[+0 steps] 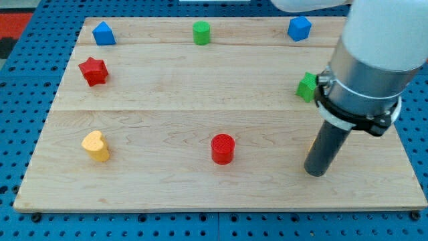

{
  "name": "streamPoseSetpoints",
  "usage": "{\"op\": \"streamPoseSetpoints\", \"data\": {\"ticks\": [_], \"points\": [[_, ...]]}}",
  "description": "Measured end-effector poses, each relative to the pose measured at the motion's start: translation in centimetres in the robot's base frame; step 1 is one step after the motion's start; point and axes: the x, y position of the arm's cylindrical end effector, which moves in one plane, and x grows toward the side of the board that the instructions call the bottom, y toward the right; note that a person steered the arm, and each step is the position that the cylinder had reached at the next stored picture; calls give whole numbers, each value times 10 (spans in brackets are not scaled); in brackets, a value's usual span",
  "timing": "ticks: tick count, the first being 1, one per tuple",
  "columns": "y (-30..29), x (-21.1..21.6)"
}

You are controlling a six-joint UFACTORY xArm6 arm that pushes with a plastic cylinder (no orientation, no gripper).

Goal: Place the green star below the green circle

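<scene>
Camera view shows the green star (307,87) as a bright green, pointed block, half hidden behind my arm (only its left side shows), just up and left of my tip (316,172). My tip grasps nothing, resting on the wooden board (167,87). The green circle (201,32) sits far up-left.

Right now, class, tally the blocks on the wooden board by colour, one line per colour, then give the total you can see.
Blue: 2, one block at the view's top left, a cube at top right.
Green: 2, the green circle and the green star, partly hidden by the arm.
Red: 2, a star and a cylinder.
Yellow: 2, a heart and a block mostly hidden by the arm.
Total: 8.
</scene>
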Motion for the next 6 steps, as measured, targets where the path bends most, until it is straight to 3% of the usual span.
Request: {"op": "streamPoseSetpoints", "data": {"ticks": [1, 2, 3, 6], "points": [[28, 0], [118, -27], [135, -116], [-4, -171]]}}
